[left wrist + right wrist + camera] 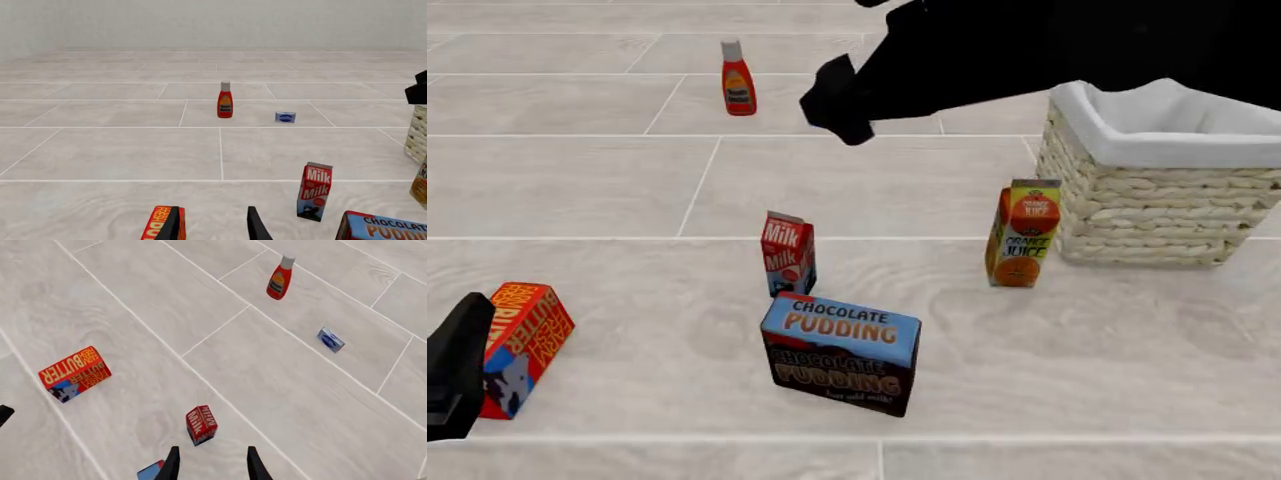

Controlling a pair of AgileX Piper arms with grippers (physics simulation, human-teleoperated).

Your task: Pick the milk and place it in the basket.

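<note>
The milk is a small red carton with a blue lower part, standing upright mid-table; it also shows in the left wrist view and the right wrist view. The basket, pale wicker with a white lining, stands at the right, and its edge shows in the left wrist view. My right gripper is open and empty, high above the table with the milk below it; it shows as a dark shape in the front view. My left gripper is open and empty, low at the near left.
A chocolate pudding box stands just in front of the milk. An orange juice carton stands beside the basket. A butter box lies by my left gripper. A ketchup bottle and a small blue box sit farther back.
</note>
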